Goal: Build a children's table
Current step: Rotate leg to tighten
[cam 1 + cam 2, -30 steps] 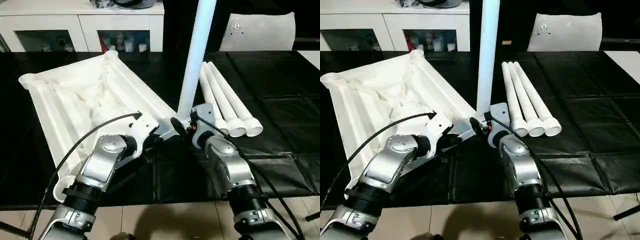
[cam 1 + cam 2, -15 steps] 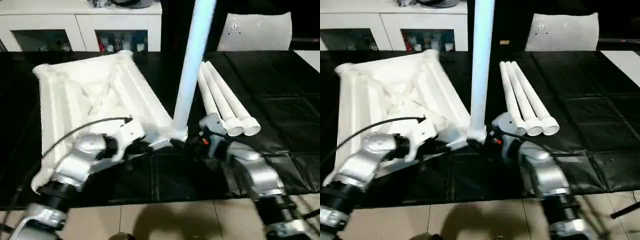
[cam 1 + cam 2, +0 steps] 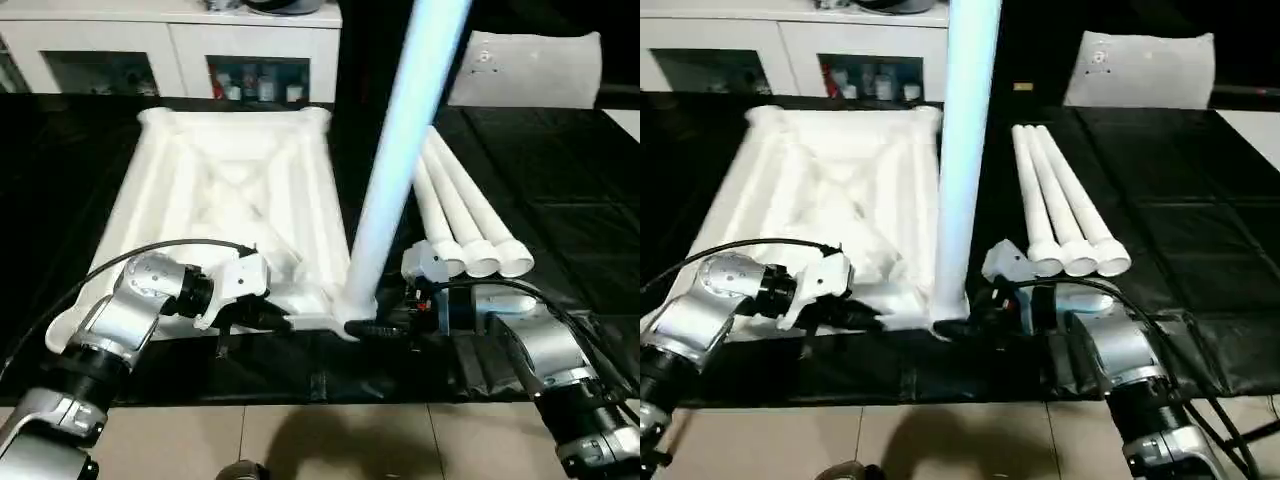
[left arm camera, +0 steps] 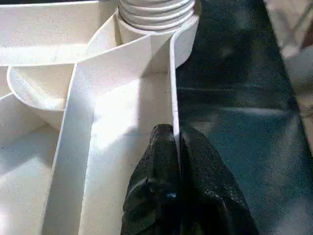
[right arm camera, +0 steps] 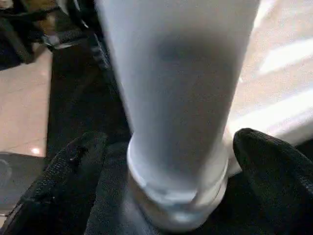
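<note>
White ribbed tabletop (image 3: 230, 200) underside-up; one tube leg (image 3: 400, 150) upright in corner; three legs (image 3: 470, 215) flat alongside

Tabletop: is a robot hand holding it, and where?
Yes. The left gripper pinches the tabletop by its thin edge wall, near the corner socket where the upright leg stands. The right gripper is open around that leg.

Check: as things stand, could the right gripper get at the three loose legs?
Probably yes. The three loose legs lie bare on the black table, just beyond the right gripper, whose open fingers flank the upright leg without gripping it.
</note>
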Controlling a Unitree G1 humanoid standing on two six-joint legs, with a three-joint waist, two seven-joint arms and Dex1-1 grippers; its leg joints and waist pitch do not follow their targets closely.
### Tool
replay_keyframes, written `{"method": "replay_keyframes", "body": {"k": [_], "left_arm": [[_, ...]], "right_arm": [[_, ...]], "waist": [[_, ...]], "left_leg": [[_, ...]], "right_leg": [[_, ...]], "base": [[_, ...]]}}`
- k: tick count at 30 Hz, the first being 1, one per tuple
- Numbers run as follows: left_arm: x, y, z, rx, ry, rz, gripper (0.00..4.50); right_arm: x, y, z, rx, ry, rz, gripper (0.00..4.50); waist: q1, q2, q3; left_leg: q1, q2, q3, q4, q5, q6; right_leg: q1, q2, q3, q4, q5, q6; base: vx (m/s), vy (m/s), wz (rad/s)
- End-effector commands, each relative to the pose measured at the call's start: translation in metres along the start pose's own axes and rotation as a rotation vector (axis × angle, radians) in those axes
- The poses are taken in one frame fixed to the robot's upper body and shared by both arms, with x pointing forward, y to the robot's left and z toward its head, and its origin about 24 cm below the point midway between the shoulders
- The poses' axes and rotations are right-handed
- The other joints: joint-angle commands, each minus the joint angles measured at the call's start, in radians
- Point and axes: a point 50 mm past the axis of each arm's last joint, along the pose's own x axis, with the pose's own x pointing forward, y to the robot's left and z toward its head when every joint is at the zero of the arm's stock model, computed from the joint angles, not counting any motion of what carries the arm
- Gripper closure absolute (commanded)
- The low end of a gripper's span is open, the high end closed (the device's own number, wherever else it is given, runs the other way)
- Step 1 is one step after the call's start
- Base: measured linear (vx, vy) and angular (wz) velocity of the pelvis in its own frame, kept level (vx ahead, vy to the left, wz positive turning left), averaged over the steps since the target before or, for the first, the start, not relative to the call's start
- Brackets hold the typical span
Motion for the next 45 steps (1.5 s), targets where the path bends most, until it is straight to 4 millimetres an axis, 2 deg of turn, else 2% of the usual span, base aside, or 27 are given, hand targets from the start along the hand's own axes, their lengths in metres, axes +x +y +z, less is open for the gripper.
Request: {"method": "replay_keyframes", "body": {"k": [1,2,8,15,21,26,30,32,34,35,37,39,42,43,45], "left_arm": [[0.007,-0.006,-0.004,0.024,0.059,-0.097,4.50],[0.007,-0.006,-0.003,0.035,0.066,-0.115,4.50],[0.008,-0.005,-0.001,0.055,0.068,-0.144,4.50],[0.007,-0.002,-0.002,0.069,0.076,-0.159,4.50],[0.005,-0.002,-0.005,0.065,0.084,-0.156,4.50],[0.007,0.002,-0.002,0.006,0.031,-0.078,4.50],[0.019,0.006,0.012,-0.108,-0.093,0.100,4.50],[0.029,0.004,0.024,-0.156,-0.157,0.176,4.50],[0.040,0.003,0.032,-0.208,-0.198,0.236,4.50],[0.045,0.002,0.035,-0.220,-0.203,0.264,4.50],[0.056,0.001,0.041,-0.246,-0.206,0.320,4.50],[0.067,0.003,0.048,-0.276,-0.216,0.393,4.50],[0.079,0.009,0.058,-0.310,-0.218,0.522,4.50],[0.081,0.011,0.061,-0.314,-0.216,0.548,4.50],[0.083,0.014,0.065,-0.311,-0.207,0.590,4.50]], "right_arm": [[-0.001,-0.001,0.002,-0.013,0.008,0.025,0.41],[-0.001,-0.002,0.002,-0.015,0.011,0.036,0.52],[0.000,-0.001,0.003,-0.018,0.022,0.078,0.96],[0.002,0.001,0.002,-0.027,0.033,0.113,1.69],[0.003,0.003,0.001,-0.026,0.034,0.124,1.86],[0.008,0.005,0.001,0.015,-0.013,0.092,1.90],[0.022,0.001,-0.003,0.138,-0.089,-0.110,1.91],[0.035,0.002,-0.006,0.206,-0.118,-0.216,1.93],[0.047,0.002,-0.007,0.255,-0.147,-0.310,1.93],[0.052,0.002,-0.007,0.281,-0.159,-0.353,1.93],[0.065,0.001,-0.007,0.346,-0.181,-0.438,1.94],[0.078,0.000,-0.005,0.387,-0.182,-0.515,1.95],[0.093,0.001,-0.002,0.420,-0.161,-0.613,1.97],[0.096,0.001,-0.001,0.426,-0.158,-0.638,1.97],[0.099,-0.001,0.001,0.451,-0.172,-0.695,1.97]], "waist": [[-0.002,-0.002,-0.058],[-0.003,-0.004,-0.057],[-0.002,-0.005,-0.057],[-0.001,-0.005,-0.057],[0.000,-0.003,-0.056],[-0.001,-0.002,-0.057],[-0.007,-0.002,-0.050],[-0.017,-0.003,-0.048],[-0.029,-0.004,-0.047],[-0.033,-0.004,-0.051],[-0.037,-0.005,-0.051],[-0.038,-0.002,-0.055],[-0.037,-0.002,-0.057],[-0.034,-0.003,-0.062],[-0.030,0.000,-0.065]], "left_leg": [[0.032,0.061,-0.019,-0.061,-0.136,0.065],[0.031,0.061,-0.019,-0.062,-0.148,0.058],[0.032,0.061,-0.019,-0.062,-0.155,0.051],[0.031,0.062,-0.020,-0.062,-0.153,0.049],[0.031,0.062,-0.020,-0.062,-0.156,0.050],[0.032,0.062,-0.019,-0.063,-0.160,0.044],[0.032,0.064,-0.022,-0.070,-0.210,0.019],[0.033,0.063,-0.027,-0.075,-0.262,-0.016],[0.030,0.061,-0.029,-0.078,-0.268,-0.030],[0.032,0.060,-0.029,-0.075,-0.266,-0.030],[0.030,0.057,-0.027,-0.071,-0.252,-0.016],[0.029,0.056,-0.027,-0.071,-0.213,-0.013],[0.028,0.054,-0.024,-0.069,-0.186,-0.001],[0.027,0.052,-0.024,-0.067,-0.162,0.008],[0.028,0.052,-0.024,-0.065,-0.143,0.022]], "right_leg": [[0.026,-0.073,0.031,-0.059,-0.017,-0.260],[0.027,-0.075,0.031,-0.060,-0.033,-0.260],[0.026,-0.076,0.032,-0.062,-0.046,-0.260],[0.027,-0.077,0.032,-0.060,-0.040,-0.261],[0.027,-0.077,0.031,-0.060,-0.038,-0.265],[0.027,-0.075,0.031,-0.059,-0.032,-0.271],[0.022,-0.080,0.034,-0.067,-0.112,-0.272],[0.020,-0.082,0.037,-0.074,-0.223,-0.249],[0.019,-0.080,0.038,-0.079,-0.254,-0.233],[0.018,-0.078,0.038,-0.080,-0.251,-0.225],[0.016,-0.077,0.042,-0.084,-0.246,-0.213],[0.018,-0.074,0.040,-0.083,-0.216,-0.206],[0.019,-0.071,0.040,-0.081,-0.159,-0.204],[0.023,-0.072,0.038,-0.079,-0.135,-0.201],[0.025,-0.072,0.038,-0.078,-0.105,-0.194]], "base": [[0.000,0.000,0.00],[0.000,0.000,0.00],[0.000,0.000,0.00],[0.000,0.000,0.00],[0.000,0.000,0.00],[0.000,0.000,0.00],[0.000,0.000,0.00],[0.000,0.000,0.00],[0.000,0.000,0.00],[0.000,0.000,0.00],[0.000,0.000,0.00],[0.000,0.000,0.00],[0.000,0.000,0.00],[0.000,0.000,0.00],[0.000,0.000,0.00]]}}
